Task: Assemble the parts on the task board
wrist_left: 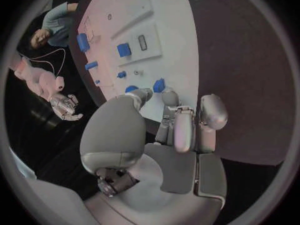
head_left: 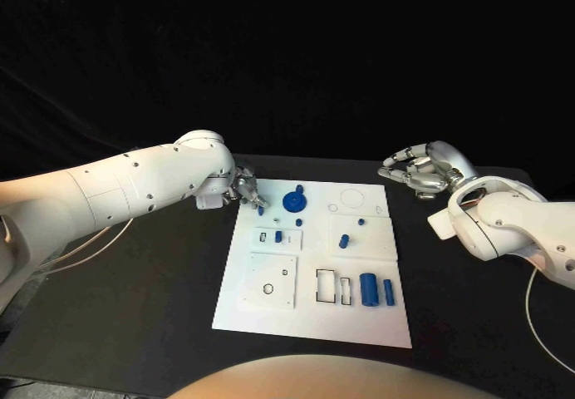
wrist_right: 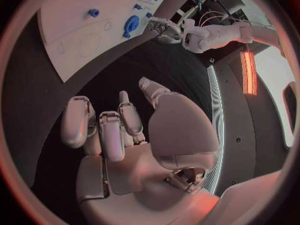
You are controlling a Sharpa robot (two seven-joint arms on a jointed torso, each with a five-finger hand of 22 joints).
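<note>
Task board (head_left: pixel 314 309) lies flat mid-surface (head_left: pixel 144 316), blue parts (head_left: pixel 371 289) spread over it, a round blue part (head_left: pixel 295 200) near its far edge. Left robot hand (head_left: pixel 244 189) at the board's far-left corner, fingertips parted above a small blue part (wrist_left: pixel 160 85). Right robot hand (head_left: pixel 418 170) above the surface off the board's far-right corner, fingers curled in, holding nothing.

The white task board (head_left: pixel 314 274) glares bright against a dim black bench (head_left: pixel 144 316). Fisheye wrist views bend edges; an orange strip glows beyond the right hand (wrist_right: pixel 134 135).
</note>
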